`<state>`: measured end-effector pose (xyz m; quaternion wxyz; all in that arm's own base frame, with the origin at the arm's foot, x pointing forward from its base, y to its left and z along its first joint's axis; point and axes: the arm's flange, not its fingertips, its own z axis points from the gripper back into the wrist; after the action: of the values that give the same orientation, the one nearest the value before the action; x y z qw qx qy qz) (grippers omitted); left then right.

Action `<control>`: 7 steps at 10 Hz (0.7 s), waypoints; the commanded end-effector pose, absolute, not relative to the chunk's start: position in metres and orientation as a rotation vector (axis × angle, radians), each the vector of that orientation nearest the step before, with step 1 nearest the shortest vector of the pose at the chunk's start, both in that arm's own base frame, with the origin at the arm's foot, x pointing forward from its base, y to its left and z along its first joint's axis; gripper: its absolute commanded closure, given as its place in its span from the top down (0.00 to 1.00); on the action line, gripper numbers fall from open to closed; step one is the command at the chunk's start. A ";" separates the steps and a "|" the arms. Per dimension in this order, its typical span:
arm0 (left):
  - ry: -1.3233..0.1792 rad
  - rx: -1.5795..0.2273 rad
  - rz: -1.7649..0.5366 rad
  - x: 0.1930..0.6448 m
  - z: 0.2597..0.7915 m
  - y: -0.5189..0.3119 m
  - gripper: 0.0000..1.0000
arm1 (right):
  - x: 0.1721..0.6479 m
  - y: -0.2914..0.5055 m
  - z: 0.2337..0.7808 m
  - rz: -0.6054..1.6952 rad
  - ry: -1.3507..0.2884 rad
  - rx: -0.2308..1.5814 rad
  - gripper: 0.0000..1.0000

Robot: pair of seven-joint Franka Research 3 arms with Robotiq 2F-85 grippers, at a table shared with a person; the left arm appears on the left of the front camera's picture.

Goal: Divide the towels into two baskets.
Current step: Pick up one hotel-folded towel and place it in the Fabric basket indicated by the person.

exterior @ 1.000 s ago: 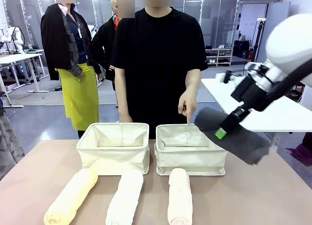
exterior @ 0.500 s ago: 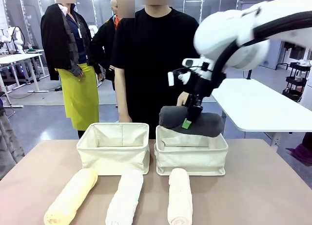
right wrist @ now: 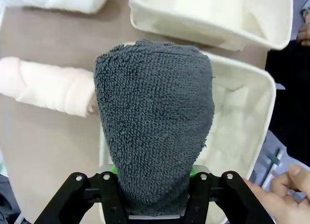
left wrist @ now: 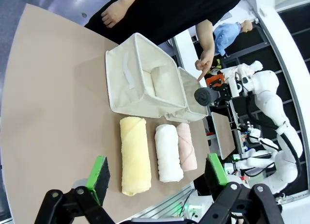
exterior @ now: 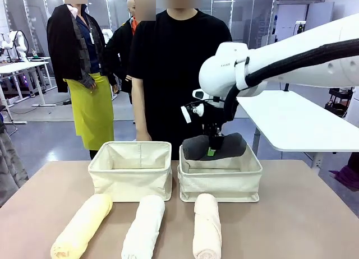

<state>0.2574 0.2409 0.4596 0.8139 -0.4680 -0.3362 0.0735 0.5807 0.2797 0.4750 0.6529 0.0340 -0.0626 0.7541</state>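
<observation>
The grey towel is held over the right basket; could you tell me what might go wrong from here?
1. The grey towel spans most of the right basket, so on release its ends may catch on the soft walls and leave it perched on the rim.
2. The person's hand is close beside that basket; the right fingers could brush it if they go lower.

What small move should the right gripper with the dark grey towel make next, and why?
Probably lower it slightly. The right gripper is shut on the dark grey towel, which hangs about level with the rim of the right basket, over it but not yet resting inside.
</observation>
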 end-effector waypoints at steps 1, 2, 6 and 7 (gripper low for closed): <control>-0.730 -1.010 0.149 0.255 0.461 0.242 1.00 | 0.584 0.278 0.467 1.672 -0.166 0.048 0.41; -0.730 -1.010 0.149 0.255 0.461 0.242 1.00 | 0.587 0.279 0.459 1.687 -0.194 0.054 0.41; -0.730 -1.010 0.149 0.255 0.461 0.242 1.00 | 0.605 0.279 0.432 1.654 -0.153 0.041 0.41; -0.730 -1.010 0.149 0.255 0.461 0.242 1.00 | 0.606 0.277 0.433 1.653 -0.171 0.062 0.41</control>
<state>0.2574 0.2409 0.4596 0.8140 -0.4680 -0.3362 0.0735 0.6053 0.2751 0.4265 0.6635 0.0340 -0.0683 0.7443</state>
